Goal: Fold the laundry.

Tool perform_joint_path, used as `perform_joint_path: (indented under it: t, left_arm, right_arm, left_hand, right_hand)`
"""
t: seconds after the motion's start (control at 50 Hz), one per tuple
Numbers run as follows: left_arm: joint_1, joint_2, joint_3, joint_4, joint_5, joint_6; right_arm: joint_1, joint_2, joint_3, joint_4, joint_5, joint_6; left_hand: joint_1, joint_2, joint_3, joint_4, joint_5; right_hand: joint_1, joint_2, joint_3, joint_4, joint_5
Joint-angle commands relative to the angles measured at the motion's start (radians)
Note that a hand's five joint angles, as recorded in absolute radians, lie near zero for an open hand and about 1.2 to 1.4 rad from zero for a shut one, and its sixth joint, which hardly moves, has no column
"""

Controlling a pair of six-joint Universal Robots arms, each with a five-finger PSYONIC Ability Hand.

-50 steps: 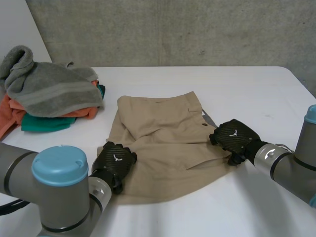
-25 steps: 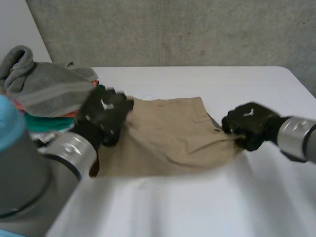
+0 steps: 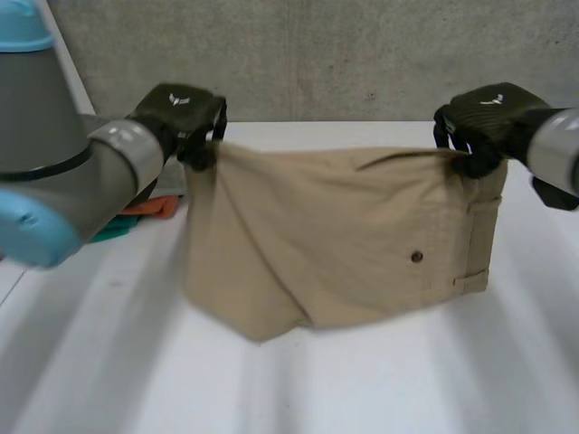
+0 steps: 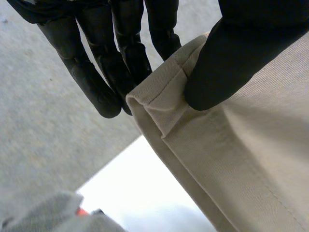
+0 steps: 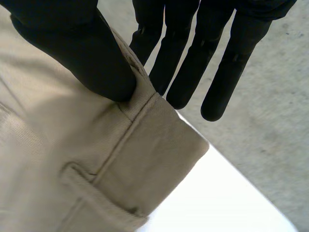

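1. Khaki shorts hang above the white table, stretched between the two hands. A second ago they lay rumpled and half doubled on the tabletop.
2. At one top corner, the left hand holds the cloth in a pinch. Its wrist view shows the thumb pressing a hemmed edge against straight fingers. A second ago this hand sat low on the near left edge of the cloth.
3. At the opposite top corner, by the waistband, the right hand grips the same way. Its thumb lies over the seam, with the fingers behind and a belt loop just below the grip. It has risen too, from the cloth's right edge at table level.
4. The shorts now hang as one broad panel. A button faces the head camera, and the waistband runs down the side under the right hand. The lower edge is uneven and sags lowest left of the middle. I cannot tell whether it touches the table.
5. Other laundry, an orange piece over a green one, lies behind the left arm, apart from the shorts.
6. The lift seems to have opened out the earlier creases, so I read this as a reset before a clean fold. Nothing is folded yet, and the task looks early.
7. The next move probably calls for laying the panel down flat with both pinches level. Each grip holds only a small corner, so a slip could drop one side.
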Motion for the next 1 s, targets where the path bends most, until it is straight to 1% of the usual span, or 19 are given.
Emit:
perform_joint_path:
  t: [0.02,0.06,0.08,0.16,0.2,0.28,0.4,0.42,0.46,0.48,0.6,0.66,0.7,0.78,0.84,0.92,0.94,0.98,1.0]
  left_arm:
    - [0.008,-0.182,0.405,0.244,-0.021,-0.007]
    - [0.011,-0.176,0.454,0.33,-0.038,-0.018]
    - [0.015,-0.158,0.476,0.429,-0.056,-0.036]
    - [0.019,-0.101,0.462,0.641,-0.087,-0.083]
    - [0.018,-0.086,0.445,0.652,-0.081,-0.094]
    - [0.016,-0.055,0.352,0.62,-0.046,-0.113]
    - [0.033,0.006,0.056,0.62,-0.044,-0.117]
    - [0.033,0.014,-0.037,0.631,-0.038,-0.122]
    - [0.03,0.014,-0.114,0.641,-0.034,-0.126]
    - [0.025,0.006,-0.201,0.654,-0.025,-0.125]
    - [-0.01,-0.069,-0.418,0.68,0.009,-0.119]
    - [-0.034,-0.104,-0.503,0.668,0.011,-0.11]
    - [-0.044,-0.098,-0.549,0.643,0.009,-0.088]
    - [-0.054,-0.014,-0.607,0.559,0.009,-0.048]
    - [-0.059,0.048,-0.635,0.484,0.012,-0.024]
    - [-0.07,0.138,-0.684,0.324,0.015,0.019]
    - [-0.076,0.166,-0.703,0.254,0.014,0.039]
    - [-0.085,0.195,-0.727,0.182,0.009,0.059]
    - [-0.097,0.219,-0.751,0.107,0.006,0.08]
  right_arm:
    - [0.086,0.157,-0.217,-0.34,0.208,0.016]
    - [0.083,0.153,-0.252,-0.448,0.245,0.038]
    - [0.081,0.149,-0.269,-0.563,0.274,0.062]
    - [0.084,0.094,-0.257,-0.795,0.304,0.136]
    - [0.086,0.077,-0.242,-0.809,0.297,0.148]
    - [0.091,0.066,-0.211,-0.79,0.267,0.156]
    - [0.097,0.08,-0.105,-0.751,0.219,0.163]
    - [0.095,0.094,-0.061,-0.748,0.209,0.163]
    - [0.091,0.113,-0.014,-0.744,0.202,0.163]
    - [0.085,0.136,0.034,-0.74,0.196,0.162]
    - [0.065,0.25,0.195,-0.734,0.175,0.147]
    - [0.06,0.304,0.266,-0.714,0.159,0.101]
    - [0.061,0.311,0.313,-0.681,0.149,0.036]
    - [0.069,0.266,0.37,-0.583,0.133,-0.074]
    - [0.069,0.217,0.384,-0.506,0.129,-0.1]
    - [0.072,0.135,0.387,-0.301,0.13,-0.16]
    - [0.069,0.108,0.387,-0.2,0.126,-0.195]
    - [0.065,0.086,0.387,-0.097,0.126,-0.235]
    - [0.058,0.065,0.392,0.013,0.13,-0.284]
  left_hand:
    - [0.259,0.202,0.208,0.201,0.214]
    - [0.259,0.202,0.208,0.201,0.214]
    - [0.259,0.202,0.208,0.201,0.214]
    - [0.259,0.202,0.208,0.201,0.214]
    - [0.259,0.202,0.208,0.201,0.214]
    - [0.259,0.202,0.208,0.201,0.214]
    - [0.259,0.202,0.208,0.201,0.214]
    - [0.259,0.202,0.208,0.201,0.214]
    - [0.259,0.202,0.208,0.201,0.214]
    - [0.259,0.202,0.208,0.201,0.214]
    - [0.259,0.202,0.208,0.201,0.214]
    - [0.259,0.202,0.208,0.201,0.214]
    - [0.259,0.202,0.208,0.201,0.214]
    - [0.259,0.202,0.208,0.201,0.214]
    - [0.259,0.202,0.208,0.201,0.214]
    - [0.259,0.202,0.208,0.201,0.214]
    - [0.259,0.202,0.208,0.201,0.214]
    - [0.259,0.202,0.208,0.201,0.214]
    - [0.259,0.202,0.208,0.201,0.214]
  right_hand:
    - [0.307,0.231,0.212,0.202,0.208]
    - [0.307,0.231,0.212,0.202,0.208]
    - [0.307,0.231,0.212,0.202,0.208]
    - [0.307,0.231,0.212,0.202,0.208]
    - [0.307,0.231,0.212,0.202,0.208]
    - [0.307,0.231,0.212,0.202,0.208]
    - [0.307,0.231,0.212,0.202,0.208]
    - [0.307,0.231,0.212,0.202,0.208]
    - [0.307,0.231,0.212,0.202,0.208]
    - [0.307,0.231,0.212,0.202,0.208]
    - [0.307,0.231,0.212,0.202,0.208]
    - [0.307,0.231,0.212,0.202,0.208]
    - [0.307,0.231,0.212,0.202,0.208]
    - [0.307,0.231,0.212,0.202,0.208]
    - [0.307,0.231,0.212,0.202,0.208]
    - [0.307,0.231,0.212,0.202,0.208]
    - [0.307,0.231,0.212,0.202,0.208]
    - [0.307,0.231,0.212,0.202,0.208]
    - [0.307,0.231,0.212,0.202,0.208]
